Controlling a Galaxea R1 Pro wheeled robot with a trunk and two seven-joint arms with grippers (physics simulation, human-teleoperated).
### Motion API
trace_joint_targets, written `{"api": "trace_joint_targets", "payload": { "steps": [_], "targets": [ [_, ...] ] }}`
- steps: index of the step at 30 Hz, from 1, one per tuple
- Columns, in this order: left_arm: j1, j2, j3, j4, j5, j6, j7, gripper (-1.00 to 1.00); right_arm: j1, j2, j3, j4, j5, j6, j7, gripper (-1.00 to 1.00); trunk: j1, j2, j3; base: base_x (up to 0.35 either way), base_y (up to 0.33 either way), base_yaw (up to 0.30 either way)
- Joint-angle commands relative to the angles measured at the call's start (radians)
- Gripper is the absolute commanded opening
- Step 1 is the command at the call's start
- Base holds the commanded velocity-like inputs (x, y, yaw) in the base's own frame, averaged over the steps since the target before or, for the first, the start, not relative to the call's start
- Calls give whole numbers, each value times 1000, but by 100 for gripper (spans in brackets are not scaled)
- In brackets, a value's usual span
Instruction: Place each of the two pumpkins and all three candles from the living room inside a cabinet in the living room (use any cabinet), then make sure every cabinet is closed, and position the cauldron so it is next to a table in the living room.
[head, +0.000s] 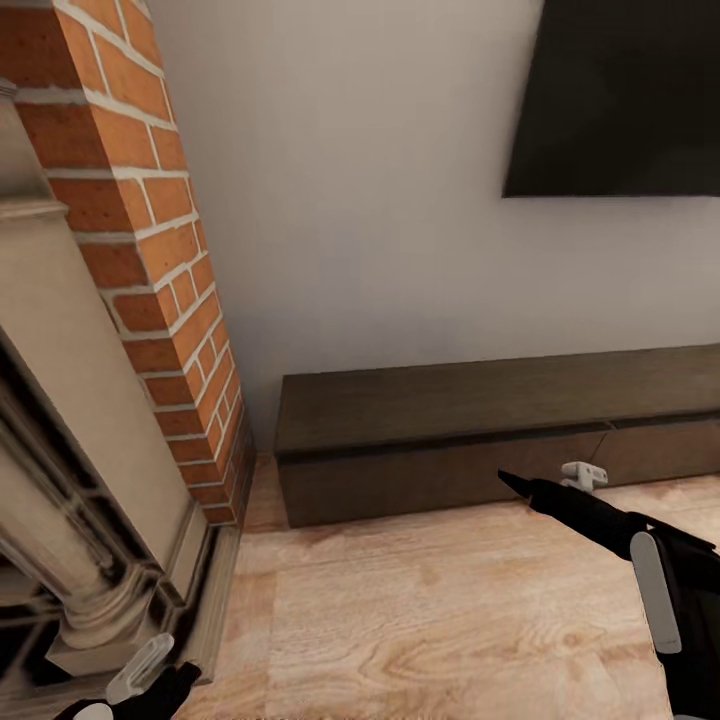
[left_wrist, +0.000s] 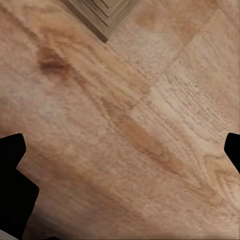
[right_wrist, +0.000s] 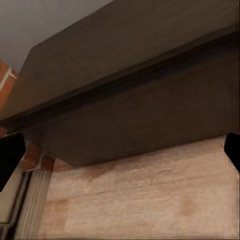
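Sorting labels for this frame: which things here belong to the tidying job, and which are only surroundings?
Job:
- cabinet, drawer fronts closed
- right gripper, reaching toward it
- left gripper, open over the floor

Surroundings:
- brick fireplace
- wall screen
- wood floor

We read this as home living room, simulator render. Signs we see: red brick chimney column with pale mortar (head: 150, 250) rising beside beige moulded stone fireplace surround (head: 70, 470); large flat black screen (head: 620, 95) mounted on plain off-white wall (head: 350, 200); long low dark-brown wooden cabinet with handle-less drawer fronts (head: 450, 440) standing against wall directly below screen, like media unit; light wood-grain plank floor (head: 440, 620) throughout. In right wrist view we see same cabinet (right_wrist: 130, 100) meeting floor beside brick corner.
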Motion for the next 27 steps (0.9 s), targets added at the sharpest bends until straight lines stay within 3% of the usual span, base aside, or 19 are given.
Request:
{"api": "trace_joint_targets", "payload": {
  "steps": [1,3,5,8,12,15,18,19,20,21,22,23,24,27],
  "targets": [
    [0,0,-4,-5,10,1,7,100,-1,-2,-4,-10,1,8,3,100,0,0,-1,-83,59,-233],
    [-3,1,-14,-12,10,2,7,100,-3,-4,-7,-18,4,17,3,100,0,0,-1,-59,42,-242],
    [-19,1,-50,-26,11,3,6,100,-9,-8,-11,-30,27,67,2,100,0,0,-1,-30,22,-254],
    [-96,4,-142,-38,10,9,12,100,-15,-46,-19,-57,110,167,2,100,0,0,-1,-13,10,-261],
    [-183,3,-236,-41,9,13,16,100,-18,-82,-20,-69,167,201,2,100,0,0,-1,-5,3,-264],
    [-265,0,-387,-10,-8,2,27,100,-17,-102,-7,-82,191,201,3,100,0,0,-1,-1,1,-265],
    [-281,-2,-401,-7,-20,3,29,100,-17,-104,6,-84,201,201,3,100,0,0,-1,0,0,-266],
    [-302,-6,-405,-6,-23,5,30,100,-18,-105,9,-84,216,201,3,100,0,0,-1,0,0,-266],
    [-356,-31,-419,-3,-27,9,37,100,-18,-102,14,-84,270,201,2,100,0,0,-1,0,0,-266],
    [-359,-36,-422,-4,-27,8,43,100,-18,-101,15,-84,276,201,2,100,0,0,-1,0,0,-266],
    [-345,-50,-495,-31,-31,-28,132,100,-15,-95,20,-85,312,201,-1,100,0,0,-1,0,0,-266],
    [-342,-50,-507,-39,-32,-34,137,100,-14,-94,21,-85,316,201,-4,100,0,0,-1,0,0,-266],
    [-330,-52,-552,-59,-36,-51,151,100,-13,-89,22,-85,330,201,-65,100,0,0,-1,0,0,-266],
    [-328,-52,-562,-54,-37,-54,154,100,-11,-86,26,-85,333,201,-93,100,0,0,-1,0,0,-266]
  ]
}}
